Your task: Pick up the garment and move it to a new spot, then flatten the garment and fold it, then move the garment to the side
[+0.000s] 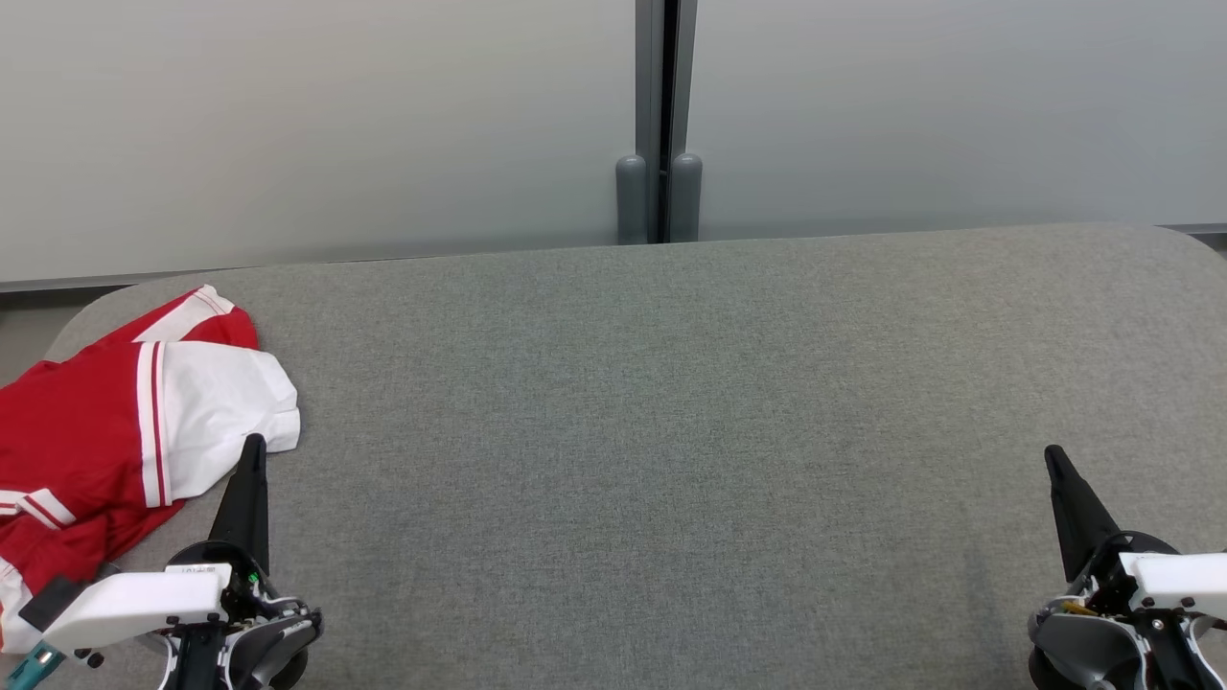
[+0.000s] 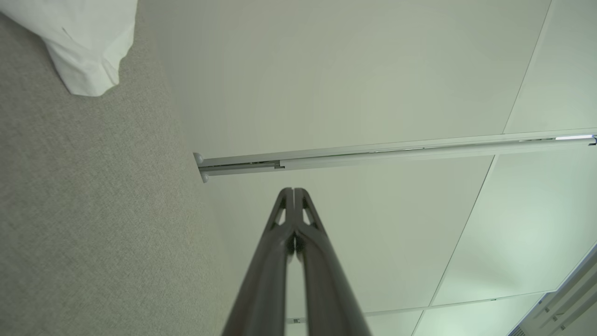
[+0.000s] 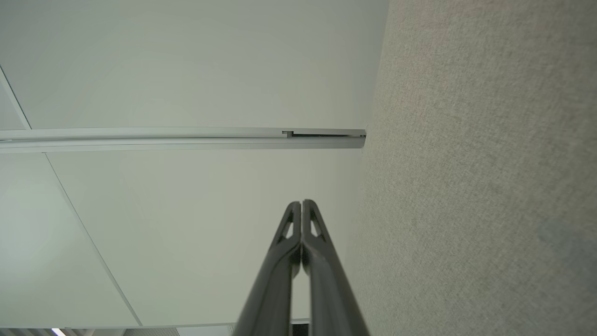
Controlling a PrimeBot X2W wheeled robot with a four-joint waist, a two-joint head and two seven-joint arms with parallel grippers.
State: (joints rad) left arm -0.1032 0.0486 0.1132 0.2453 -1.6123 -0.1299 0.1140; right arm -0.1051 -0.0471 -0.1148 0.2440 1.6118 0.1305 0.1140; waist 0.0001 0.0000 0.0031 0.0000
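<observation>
Garment [image 1: 96, 431], one only, is lying crumpled at the far left end of the grey fabric-covered surface [image 1: 671, 431]. It is red with white panels and white-and-red stripes, and its left part is running out of the head view. One white sleeve is spreading toward the middle of the surface, and its hem is showing at the top left of the left wrist view [image 2: 88, 46].

I am holding two tools low over the near edge. My left tool [image 1: 254, 450] is clenched on nothing, its two fingers pressed together [image 2: 294, 191], its tip sitting just beside that white sleeve. My right tool [image 1: 1053, 455] is clenched empty as well [image 3: 301, 203], hovering well apart from the garment over bare fabric at the right end.

Two pale wall panels are standing behind the surface, with one grey post [image 1: 659, 144] between them.
</observation>
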